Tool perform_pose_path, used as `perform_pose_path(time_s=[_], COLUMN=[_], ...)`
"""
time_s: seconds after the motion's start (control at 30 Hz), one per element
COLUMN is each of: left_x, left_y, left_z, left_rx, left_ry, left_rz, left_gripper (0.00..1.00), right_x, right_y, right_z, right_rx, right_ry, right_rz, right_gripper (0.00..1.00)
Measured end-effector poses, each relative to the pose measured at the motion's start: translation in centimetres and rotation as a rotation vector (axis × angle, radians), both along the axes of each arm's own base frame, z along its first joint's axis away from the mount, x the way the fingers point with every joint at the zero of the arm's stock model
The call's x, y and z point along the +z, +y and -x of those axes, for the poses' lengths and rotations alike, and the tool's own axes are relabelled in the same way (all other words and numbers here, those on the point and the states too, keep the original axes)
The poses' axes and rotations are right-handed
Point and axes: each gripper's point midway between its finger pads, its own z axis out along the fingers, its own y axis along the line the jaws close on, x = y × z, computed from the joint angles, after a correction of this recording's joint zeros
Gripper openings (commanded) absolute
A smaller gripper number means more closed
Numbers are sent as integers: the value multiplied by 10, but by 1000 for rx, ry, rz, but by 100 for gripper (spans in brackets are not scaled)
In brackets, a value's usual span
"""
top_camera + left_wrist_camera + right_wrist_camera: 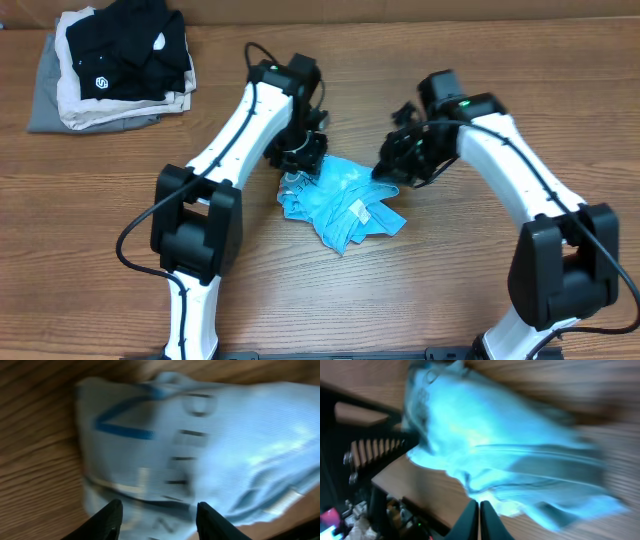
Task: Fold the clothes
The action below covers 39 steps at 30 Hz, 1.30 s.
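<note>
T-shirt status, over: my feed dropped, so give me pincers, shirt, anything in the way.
Left pincer open at edge of T-shirt. Right pincer shut, empty, above edge of T-shirt. T-shirt crumpled, unfolded. Clothes pile in far corner, not in the way.

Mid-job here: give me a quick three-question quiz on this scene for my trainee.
1. True or false: the blue T-shirt lies spread flat on the table.
2. Which arm's jaws stand apart? A left; B right; C neither.
3. Fill in: the top garment of the pile in the far corner is ____.
Key: 1 false, it is crumpled. 2 A: the left gripper is open, the right gripper shut. 3 black.
</note>
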Motion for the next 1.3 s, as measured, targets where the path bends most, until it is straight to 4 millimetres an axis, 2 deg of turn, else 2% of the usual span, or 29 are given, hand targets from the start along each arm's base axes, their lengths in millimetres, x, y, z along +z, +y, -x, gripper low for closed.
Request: perform_pose_path(time_s=[0.17,0.27,0.33,0.43,0.53,0.6,0.73,0.8,0.87,0.93,1.03,1.17,1.3], left_x=[-10,-17,-24,-38,-53,-58,-55,-53,-48,-39,-21,-6,-6], left_y=[25,24,19,17,29,44,76,92,108,119,122,113,106], left_z=[-11,-11,-6,2,13,18,23,26,30,30,18,3,-5], left_rx=[69,56,43,24,27,62,116,146,168,181,185,175,171], left_ry=[6,12,22,38,66,85,104,127,151,161,124,60,26], left_rz=[9,66,97,101,42,-34,-164,-214,-268,-311,-337,-334,-313], left_gripper=[50,50,50,50,48,48,47,50,50,53,57,59,58], right_x=[-11,-26,-41,-66,-80,-85,-94,-95,-90,-80,-53,-14,0], right_y=[44,57,57,46,22,2,-44,-61,-74,-76,-64,-21,35], right_z=[12,29,46,66,75,71,54,52,51,44,18,-12,-10], right_rx=[79,94,95,64,-3,-57,-184,-228,-255,-254,-205,-80,57], right_ry=[-40,1,68,178,269,291,293,311,333,328,238,42,-67], right_rz=[-102,-132,-142,-121,-71,-21,62,87,108,109,47,-80,-166], right_gripper=[6,5,4,4,4,4,4,4,4,4,4,4,4])
